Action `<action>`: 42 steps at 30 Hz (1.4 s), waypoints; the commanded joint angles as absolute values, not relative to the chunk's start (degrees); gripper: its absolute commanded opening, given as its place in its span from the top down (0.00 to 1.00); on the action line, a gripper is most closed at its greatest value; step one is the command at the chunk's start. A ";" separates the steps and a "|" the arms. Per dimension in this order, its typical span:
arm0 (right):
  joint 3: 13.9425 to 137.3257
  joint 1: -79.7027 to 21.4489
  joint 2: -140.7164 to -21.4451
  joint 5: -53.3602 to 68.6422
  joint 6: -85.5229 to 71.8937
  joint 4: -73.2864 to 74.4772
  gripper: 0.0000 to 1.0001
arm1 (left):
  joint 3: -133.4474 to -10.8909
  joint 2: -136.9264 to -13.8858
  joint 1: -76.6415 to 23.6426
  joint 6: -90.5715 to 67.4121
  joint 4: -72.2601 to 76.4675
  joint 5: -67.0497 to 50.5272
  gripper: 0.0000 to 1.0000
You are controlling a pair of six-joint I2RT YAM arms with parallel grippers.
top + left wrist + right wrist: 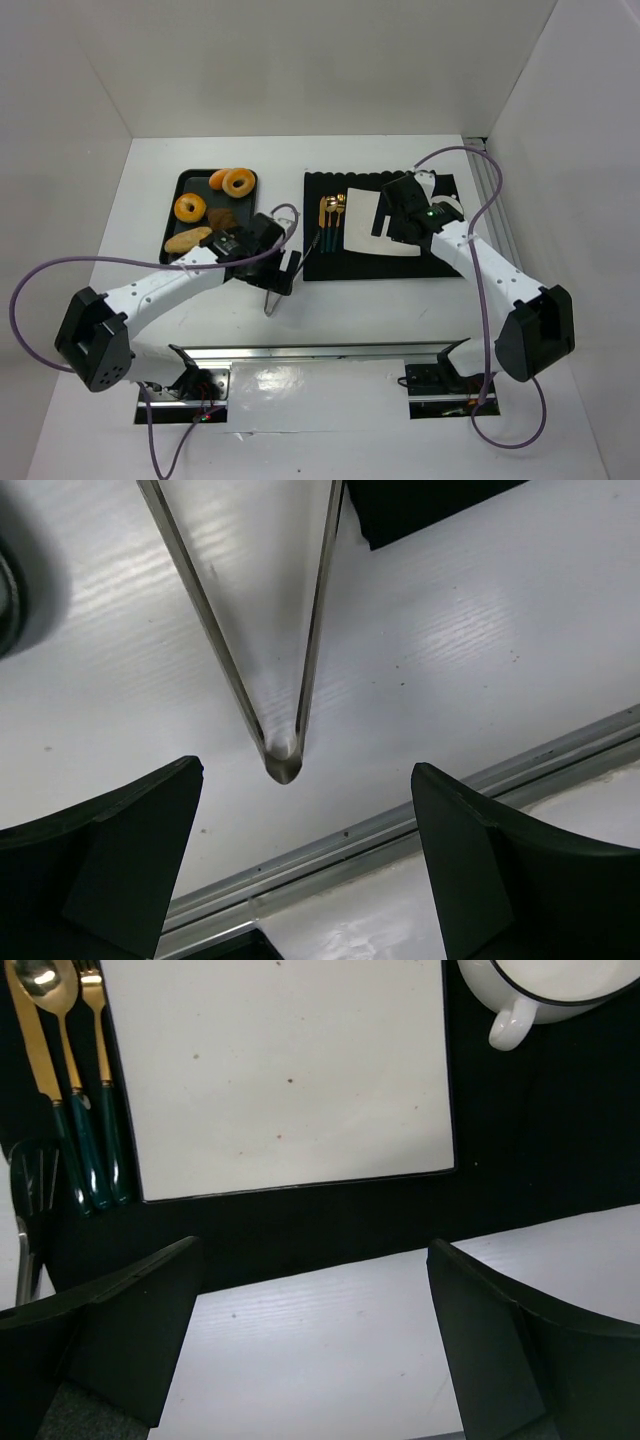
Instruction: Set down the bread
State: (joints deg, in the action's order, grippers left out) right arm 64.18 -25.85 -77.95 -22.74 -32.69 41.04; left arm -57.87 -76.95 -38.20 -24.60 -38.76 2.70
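Observation:
Two golden ring-shaped breads (238, 182) (190, 207) lie on a black tray (182, 180) at the back left. My left gripper (282, 273) is open and empty, low over the white table to the right of the tray. It is just above the hinge end of V-shaped metal tongs (272, 298), which lie between its fingers in the left wrist view (283, 765). My right gripper (383, 212) is open and empty above a white square plate (362, 235). In the right wrist view the plate (280, 1070) lies beyond the open gripper (312, 1250).
A long tan loaf (188, 239) and a dark brown piece (222, 217) share the tray. The plate sits on a black mat (440, 185) with gold, green-handled cutlery (332, 220) to its left and a white cup (540, 990). A metal rail (320, 352) runs along the near edge.

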 commanded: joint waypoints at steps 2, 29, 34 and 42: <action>64.86 -25.58 -76.28 -21.01 -31.38 37.88 0.00 | -53.89 -79.71 -39.99 -29.70 -31.04 5.18 0.01; 65.47 -25.05 -76.99 -19.86 -32.43 38.58 0.00 | -58.10 -98.26 -34.19 -26.37 -19.16 2.72 0.22; 66.01 -26.10 -77.52 -20.39 -31.91 38.59 0.00 | -59.14 -95.63 -34.71 -26.98 -21.07 4.74 0.52; 68.29 -28.48 -79.89 -22.24 -31.90 38.58 0.00 | -68.63 -84.74 -34.72 -25.75 -33.46 13.87 0.57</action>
State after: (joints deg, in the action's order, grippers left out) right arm 65.71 -27.55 -79.44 -20.56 -31.88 39.94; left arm -62.87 -91.72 -34.76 -26.89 -28.32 8.58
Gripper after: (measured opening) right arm 0.994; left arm 0.444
